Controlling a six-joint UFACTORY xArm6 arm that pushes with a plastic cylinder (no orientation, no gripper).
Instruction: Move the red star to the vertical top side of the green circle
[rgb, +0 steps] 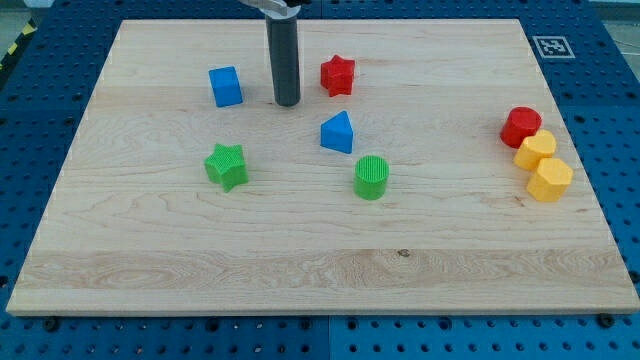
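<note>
The red star (338, 75) lies near the top middle of the wooden board. The green circle (371, 178) stands lower, near the board's centre, slightly to the right of the star. A blue triangle (338, 133) lies between them. My tip (287, 103) rests on the board just left of the red star, apart from it by a small gap, with the dark rod rising straight up out of the view's top.
A blue cube (226, 86) lies left of my tip. A green star (227, 165) lies lower left. At the right edge sit a red cylinder (521, 127) and two yellow blocks (535, 150) (549, 180), touching one another. The wooden board (320, 270) lies on a blue perforated table.
</note>
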